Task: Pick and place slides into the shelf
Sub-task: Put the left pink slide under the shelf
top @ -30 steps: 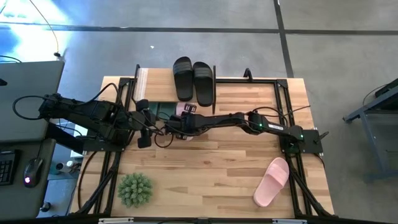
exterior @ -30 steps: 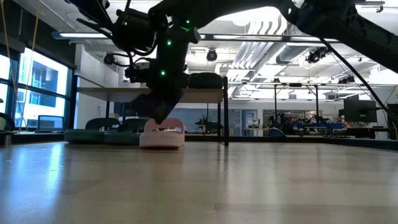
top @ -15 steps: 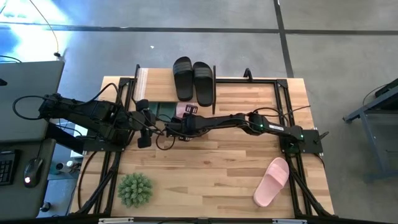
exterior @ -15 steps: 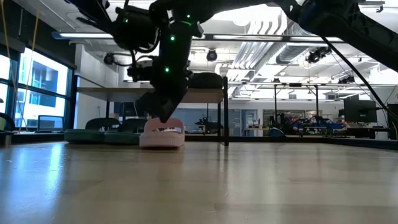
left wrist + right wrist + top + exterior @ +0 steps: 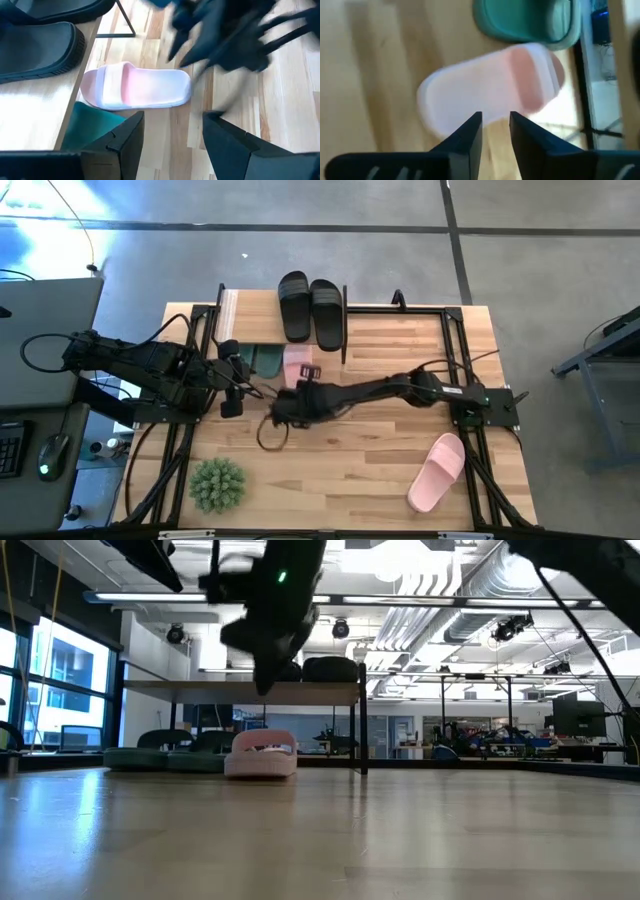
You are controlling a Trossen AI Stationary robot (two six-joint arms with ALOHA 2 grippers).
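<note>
A large open-plan lab or industrial workspace. Exposed ducts (image 5: 440,585) and strip lights (image 5: 200,597) run under a bare ceiling, the floor (image 5: 300,205) is polished concrete, and workbenches (image 5: 520,748) crowded with equipment stand beyond the wooden surface (image 5: 380,460). A desk with keyboard (image 5: 10,448) and mouse (image 5: 52,450) sits beside it.

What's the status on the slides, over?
Right gripper empty, off the pink slide lying under the shelf. Left gripper open, waiting beside it. Second pink slide at table's near right. Nothing blocking.

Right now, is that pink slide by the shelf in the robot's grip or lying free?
Free: the pink slide lies flat on the table, the right gripper above it empty.
</note>
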